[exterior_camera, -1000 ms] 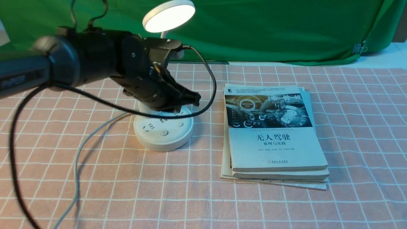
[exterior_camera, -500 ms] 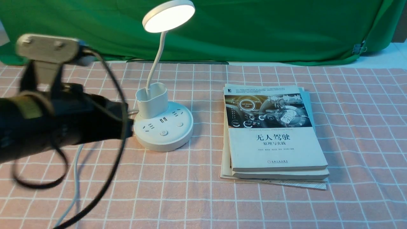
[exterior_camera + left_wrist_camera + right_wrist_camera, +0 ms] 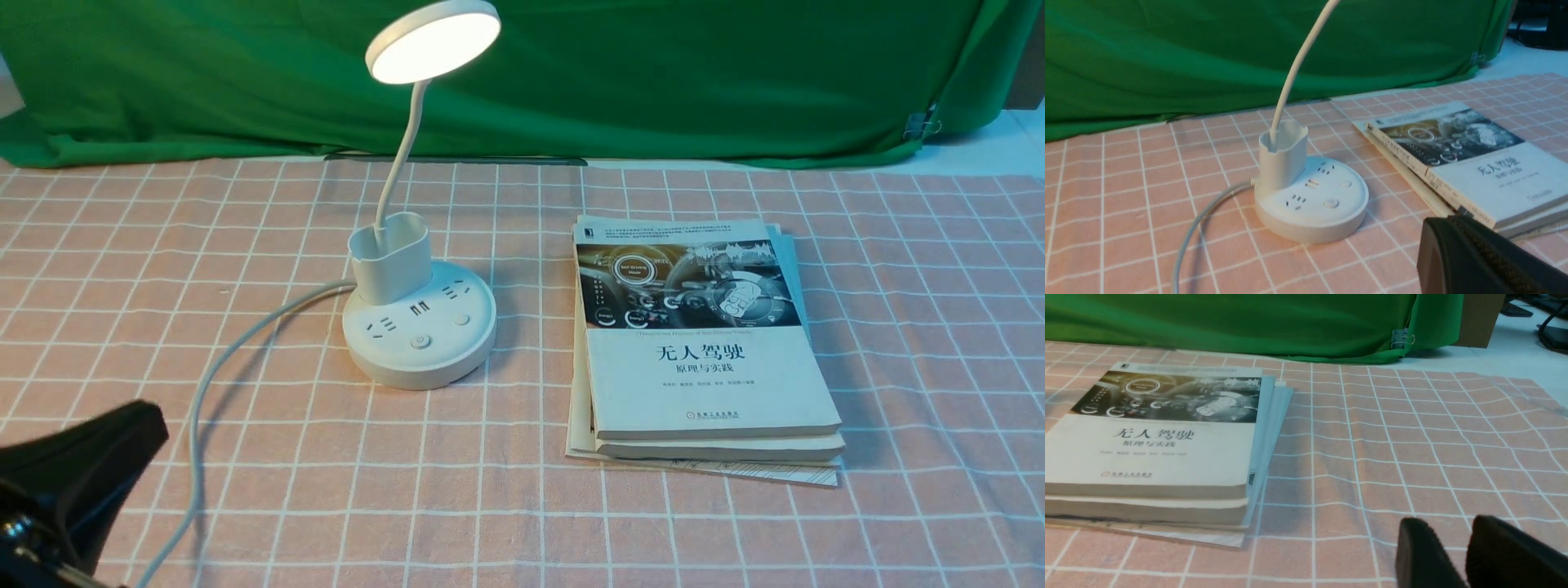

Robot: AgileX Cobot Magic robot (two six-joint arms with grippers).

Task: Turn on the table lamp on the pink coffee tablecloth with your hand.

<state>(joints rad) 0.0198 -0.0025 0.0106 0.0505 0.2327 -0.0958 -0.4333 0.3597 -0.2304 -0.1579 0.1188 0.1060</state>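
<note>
The white table lamp [image 3: 420,335] stands on the pink coffee tablecloth [image 3: 735,531], left of centre. Its disc head [image 3: 433,41] glows. Its base also shows in the left wrist view [image 3: 1310,200], with sockets and round buttons on top. My left gripper [image 3: 135,425], the hand, is raised at the near left corner, well apart from the lamp. In the left wrist view [image 3: 1439,224] its two fingers lie pressed together, holding nothing. My right gripper [image 3: 1447,524] shows only in the right wrist view, fingers apart over bare cloth, empty.
A stack of books [image 3: 702,343] lies right of the lamp, also in the right wrist view [image 3: 1155,437]. The lamp's grey cord [image 3: 212,376] curves from the base to the near left edge. A green backdrop cloth [image 3: 653,73] hangs at the far side.
My left arm has pulled back from over the lamp base, moving left and toward the near corner. The lamp head glows in every frame.
</note>
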